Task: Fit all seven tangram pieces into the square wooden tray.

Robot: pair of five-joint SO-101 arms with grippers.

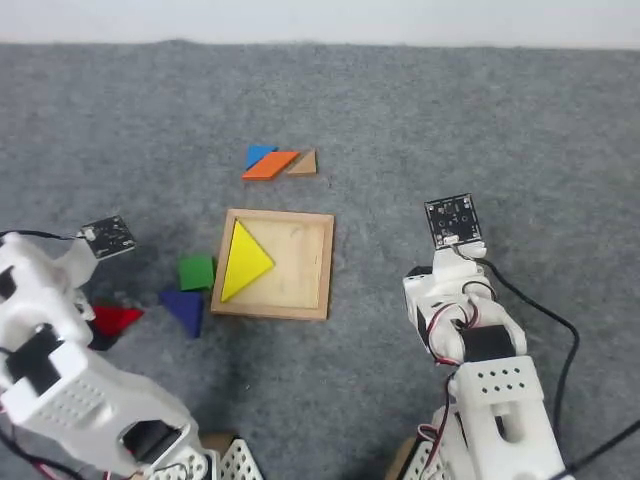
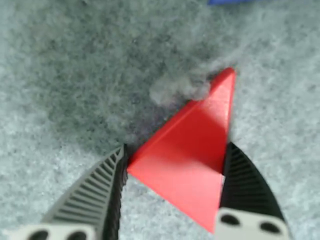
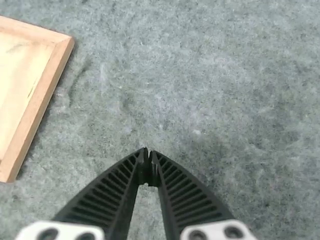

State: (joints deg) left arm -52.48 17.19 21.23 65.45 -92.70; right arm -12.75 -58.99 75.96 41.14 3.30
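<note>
Far left, high view: red triangle half hidden beneath the white left arm, only one corner poking out onto the grey carpet; seen close from the left wrist, clamped in the left gripper, one ribbed finger pressed against each side, the point jutting out past the fingertips; hard to say whether lifted or touching the carpet; a sliver of blue cut off at the frame edge there, too little to name.

Just right of the red piece: dark blue triangle, flat on the carpet, close beside the tray's near-left corner; green square beyond it, right beside the tray's left rim.

Centre: wooden tray, with the yellow triangle lying inside against its left wall.

Beyond the tray, apart from it: light blue piece, outline partly masked by the orange parallelogram touching it; tan triangle touching the orange one's right end.

Right: right arm well clear of the tray; right gripper closed on nothing, tips together over bare carpet; one tray corner cut off at the edge of that wrist view.
</note>
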